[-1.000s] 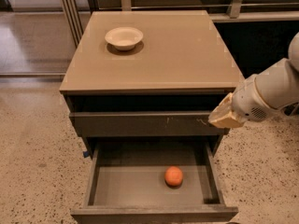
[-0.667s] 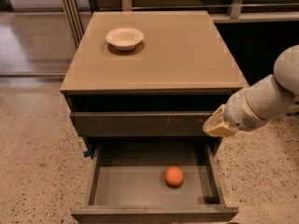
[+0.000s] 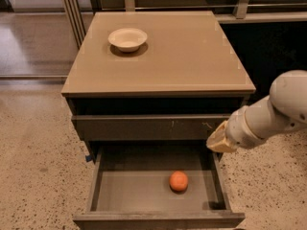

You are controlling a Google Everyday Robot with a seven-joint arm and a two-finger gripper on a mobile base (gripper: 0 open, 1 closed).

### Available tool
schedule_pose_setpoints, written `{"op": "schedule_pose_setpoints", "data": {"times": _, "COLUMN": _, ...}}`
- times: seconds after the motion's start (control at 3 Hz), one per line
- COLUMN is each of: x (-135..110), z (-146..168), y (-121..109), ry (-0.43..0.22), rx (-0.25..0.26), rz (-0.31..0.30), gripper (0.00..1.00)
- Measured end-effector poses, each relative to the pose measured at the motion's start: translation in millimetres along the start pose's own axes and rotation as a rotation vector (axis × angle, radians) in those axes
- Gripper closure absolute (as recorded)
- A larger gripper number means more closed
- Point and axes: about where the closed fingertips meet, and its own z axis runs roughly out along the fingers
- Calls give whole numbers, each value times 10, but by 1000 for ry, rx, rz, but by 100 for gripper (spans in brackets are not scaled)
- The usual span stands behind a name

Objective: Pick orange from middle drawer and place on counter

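Note:
The orange lies on the grey floor of the open middle drawer, right of its centre. The tan counter tops the cabinet above it. My gripper is at the end of the white arm that comes in from the right. It hangs over the drawer's right rear corner, just below the closed drawer front above. It is above and to the right of the orange and does not touch it.
A white bowl stands on the counter at the back left. The closed drawer front with small pale scratches sits just above the open drawer. Speckled floor lies on both sides of the cabinet. Metal railings run behind it.
My arm and gripper have moved down and to the left, from beside the closed drawer front to over the open drawer's right rear corner. The orange has not moved.

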Motion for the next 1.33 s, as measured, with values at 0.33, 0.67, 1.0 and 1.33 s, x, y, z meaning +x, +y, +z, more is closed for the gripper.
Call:
{"op": "schedule_pose_setpoints", "data": {"times": 0.33, "x": 455, "z": 573, "y": -6, "ry": -12, "rx": 27, "rz": 32, "gripper": 100}}
{"op": "schedule_pose_setpoints", "data": {"times": 0.67, "x": 839, "z": 1103, "y": -85, "ry": -45, "rx": 34, "rz": 88, "gripper": 100}}
{"op": "schedule_pose_setpoints", "data": {"times": 1.0, "x": 1209, "z": 1740, "y": -73, "ry": -80, "rx": -26, "rz": 165, "gripper": 100}}
{"op": "schedule_pose_setpoints", "data": {"times": 1.33, "x": 1227, "z": 1797, "y": -41, "ry": -84, "rx": -37, "rz": 167, "gripper": 100}}
